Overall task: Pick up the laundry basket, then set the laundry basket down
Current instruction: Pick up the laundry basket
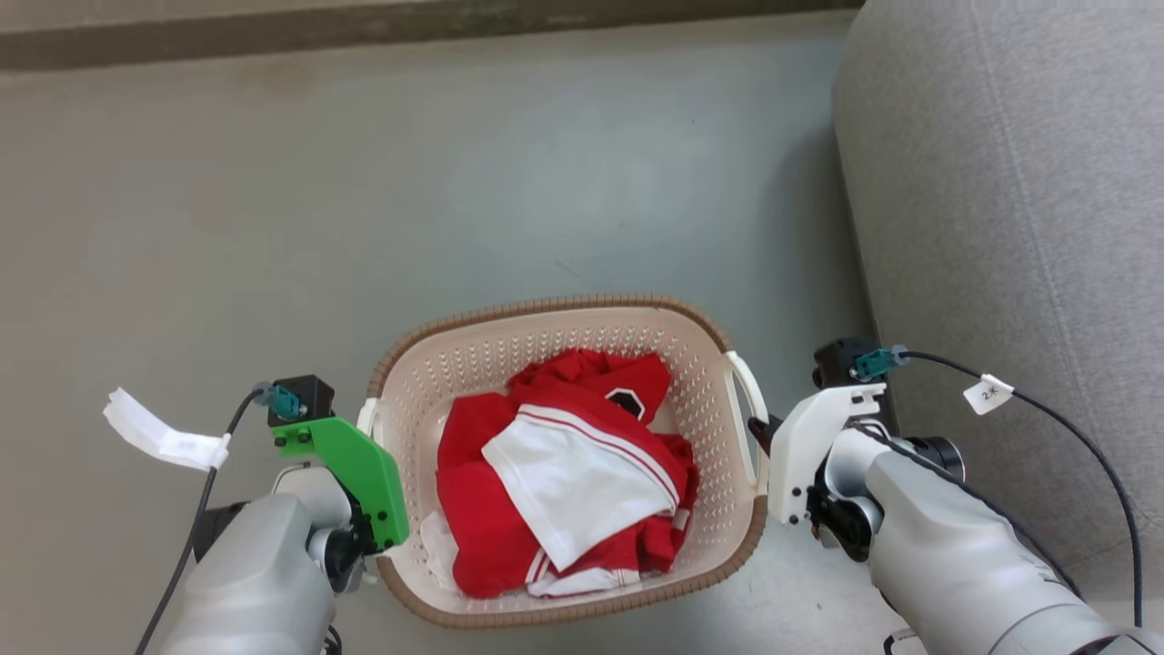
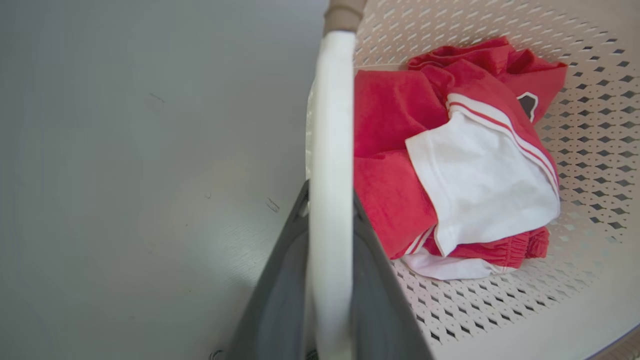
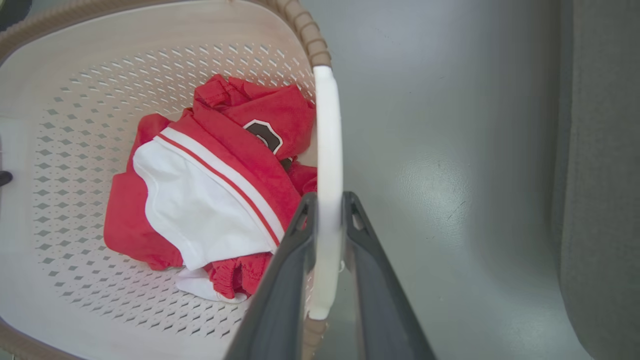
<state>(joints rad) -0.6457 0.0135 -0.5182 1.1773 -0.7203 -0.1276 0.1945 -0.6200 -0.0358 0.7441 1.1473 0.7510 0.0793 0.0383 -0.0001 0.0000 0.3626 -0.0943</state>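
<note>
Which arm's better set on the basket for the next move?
Left, marginally: the left gripper takes a handle of the laundry basket deep between its fingers, while the right gripper clasps the other handle near its middle. Moving it likely needs both.

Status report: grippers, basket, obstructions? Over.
Left gripper shut on left handle. Right gripper shut on right handle. Laundry basket holds red-and-white clothes. Grey sofa close on right side.

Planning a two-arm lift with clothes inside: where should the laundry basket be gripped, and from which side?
The laundry basket's two white side handles, one per gripper, each from its outer side. They are thin bars standing off the brown rim, slim enough to pinch; the left gripper and right gripper hold them so now.
</note>
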